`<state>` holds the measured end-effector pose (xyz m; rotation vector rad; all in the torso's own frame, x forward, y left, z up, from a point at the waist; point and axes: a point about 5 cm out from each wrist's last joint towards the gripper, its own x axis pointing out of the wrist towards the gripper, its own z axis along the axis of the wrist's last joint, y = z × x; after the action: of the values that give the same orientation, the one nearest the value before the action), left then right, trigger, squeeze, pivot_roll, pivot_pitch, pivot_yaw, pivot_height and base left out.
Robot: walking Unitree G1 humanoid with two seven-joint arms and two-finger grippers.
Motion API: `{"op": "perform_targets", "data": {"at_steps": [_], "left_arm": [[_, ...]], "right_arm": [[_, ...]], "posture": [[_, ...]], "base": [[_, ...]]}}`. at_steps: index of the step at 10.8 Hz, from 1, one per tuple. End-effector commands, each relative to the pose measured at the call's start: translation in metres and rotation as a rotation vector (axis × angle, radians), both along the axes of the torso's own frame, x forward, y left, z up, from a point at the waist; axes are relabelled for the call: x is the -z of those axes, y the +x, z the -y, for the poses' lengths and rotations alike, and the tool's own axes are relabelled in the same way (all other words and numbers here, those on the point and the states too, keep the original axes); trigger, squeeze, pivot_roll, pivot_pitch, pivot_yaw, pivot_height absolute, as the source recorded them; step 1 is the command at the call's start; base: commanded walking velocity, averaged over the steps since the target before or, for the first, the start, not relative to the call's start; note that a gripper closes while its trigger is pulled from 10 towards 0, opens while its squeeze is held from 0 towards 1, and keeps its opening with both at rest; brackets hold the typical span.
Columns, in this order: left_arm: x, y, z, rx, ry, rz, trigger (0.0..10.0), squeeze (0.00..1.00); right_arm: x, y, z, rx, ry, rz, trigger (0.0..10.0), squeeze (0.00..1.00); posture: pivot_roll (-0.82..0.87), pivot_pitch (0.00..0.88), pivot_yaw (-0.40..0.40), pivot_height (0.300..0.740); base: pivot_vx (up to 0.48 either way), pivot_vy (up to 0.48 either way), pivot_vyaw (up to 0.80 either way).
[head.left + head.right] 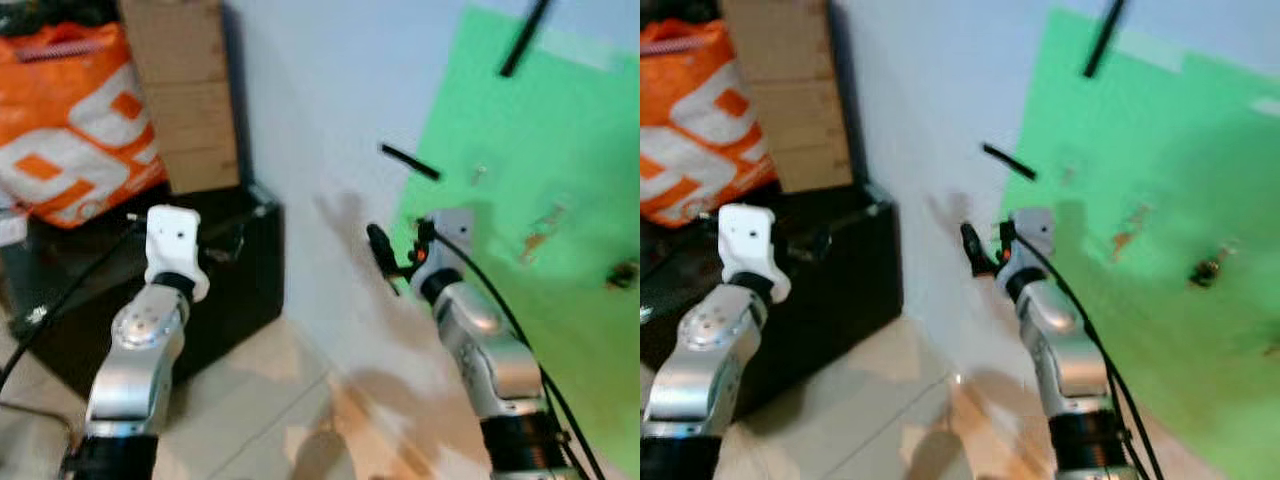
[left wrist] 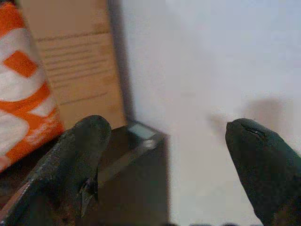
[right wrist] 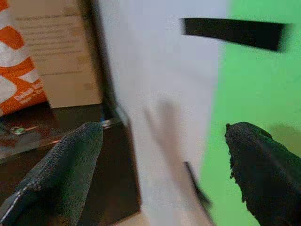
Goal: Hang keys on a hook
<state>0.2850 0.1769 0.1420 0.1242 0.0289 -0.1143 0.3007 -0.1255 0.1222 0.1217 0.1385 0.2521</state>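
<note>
A small metal thing that looks like keys [image 3: 19, 129] lies on top of a black box [image 1: 250, 270] by the wall. A green sheet [image 1: 540, 150] is taped to the white wall. On it sit a small dark fitting [image 1: 625, 272] and a few orange marks, too blurred to tell whether any is a hook. My right gripper [image 1: 402, 248] is raised close to the sheet's left edge, open, with nothing between its fingers [image 3: 70, 160]. My left gripper [image 2: 169, 136] hovers over the black box, also open and holding nothing.
An orange and white bag [image 1: 70, 120] and a tall cardboard box [image 1: 185, 90] stand on top of the black box. Black tape strips [image 1: 408, 161] hold the green sheet. Pale tiled floor [image 1: 260, 400] lies below. Cables run along both arms.
</note>
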Motion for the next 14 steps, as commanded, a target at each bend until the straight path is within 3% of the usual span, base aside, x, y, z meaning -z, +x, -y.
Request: {"op": "perform_targets", "data": {"at_steps": [1,6,14], "left_arm": [[-0.0030,0.0010,0.0007,0.009,0.011,0.011,10.0,0.38],[-0.0040,0.0021,0.0016,0.015,0.013,0.015,10.0,0.38],[-0.0011,-0.0033,-0.0054,-0.051,0.008,0.015,10.0,0.52]], "right_arm": [[-0.0040,0.0024,-0.0006,-0.017,-0.017,0.018,10.0,1.00],[-0.0038,0.0028,-0.0045,-0.042,-0.023,0.020,10.0,1.00],[-0.0034,-0.0019,-0.0022,-0.077,-0.044,0.027,10.0,1.00]], "posture": [[0.01,0.000,-0.051,0.740],[0.02,0.000,-0.054,0.740],[0.03,0.000,-0.070,0.740]], "base": [[0.349,0.000,0.80],[0.349,0.000,0.80],[0.343,0.000,0.75]]}}
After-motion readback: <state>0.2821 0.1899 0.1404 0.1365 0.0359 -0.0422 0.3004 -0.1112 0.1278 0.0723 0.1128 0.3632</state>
